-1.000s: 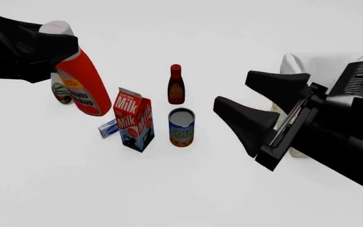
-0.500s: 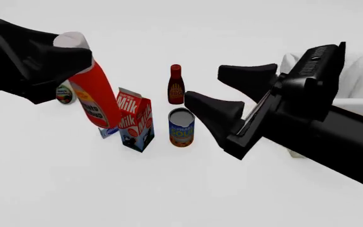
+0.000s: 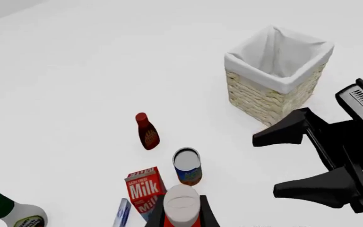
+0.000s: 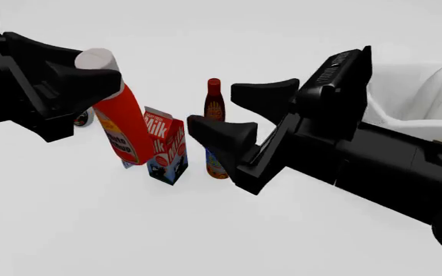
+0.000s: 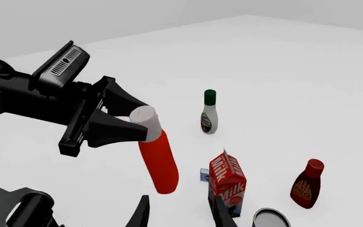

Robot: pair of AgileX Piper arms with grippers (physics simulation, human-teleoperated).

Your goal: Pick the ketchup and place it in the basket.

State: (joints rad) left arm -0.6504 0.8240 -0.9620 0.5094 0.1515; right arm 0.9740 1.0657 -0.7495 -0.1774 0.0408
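Ketchup (image 4: 121,129) further right — toward basket (image 4: 416,106)

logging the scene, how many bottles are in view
3: the ketchup held off the table by the left gripper, the maroon bottle behind the can, the green-capped white bottle farthest left. The last is mostly hidden in the front view.

A red milk carton (image 4: 165,145) stands upright on the white desk (image 4: 90,230), a small blue box (image 3: 122,213) just beside it. A blue soup can (image 3: 187,165) sits near a maroon sauce bottle (image 4: 214,101). A green-capped white bottle (image 5: 209,112) stands apart.
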